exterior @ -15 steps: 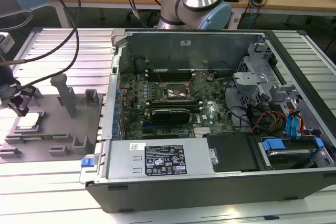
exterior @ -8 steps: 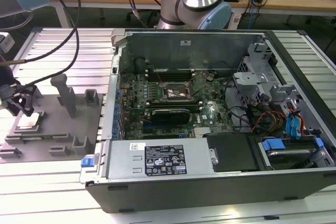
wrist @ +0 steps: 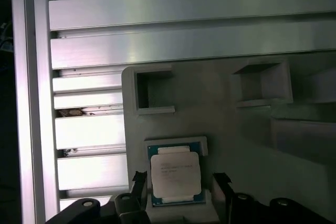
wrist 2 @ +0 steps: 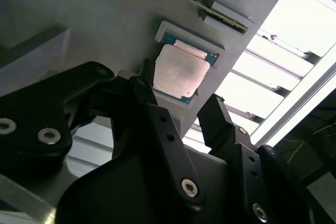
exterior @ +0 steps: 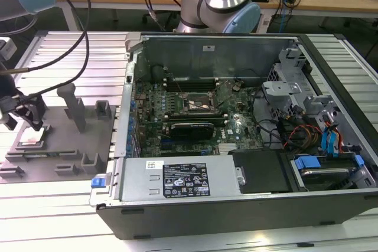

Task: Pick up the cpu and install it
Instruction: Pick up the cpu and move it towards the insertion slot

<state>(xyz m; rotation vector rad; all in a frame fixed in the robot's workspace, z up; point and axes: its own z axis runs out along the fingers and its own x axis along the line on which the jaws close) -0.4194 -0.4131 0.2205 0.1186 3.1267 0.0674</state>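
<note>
The cpu [wrist: 176,174] lies flat, silvery top up, in a shallow square pocket of the grey fixture plate [exterior: 59,137]. The plate is at the exterior view's left, just beside the open computer case [exterior: 236,210]. The gripper [wrist 2: 180,86] hangs right over that pocket with its black fingers [wrist 2: 157,124] spread apart. In both wrist views one finger stands on each side of the chip, not clamped on it. Two more square pockets [wrist: 152,92] sit in the same plate near the cpu's own.

The case takes up the centre and the exterior view's right. Inside it lie the green motherboard [exterior: 177,123] with its black socket frame [exterior: 198,104], a labelled metal box [exterior: 136,182] along the near wall, and a tangle of cables [exterior: 295,134] by the drive cage [exterior: 283,95].
</note>
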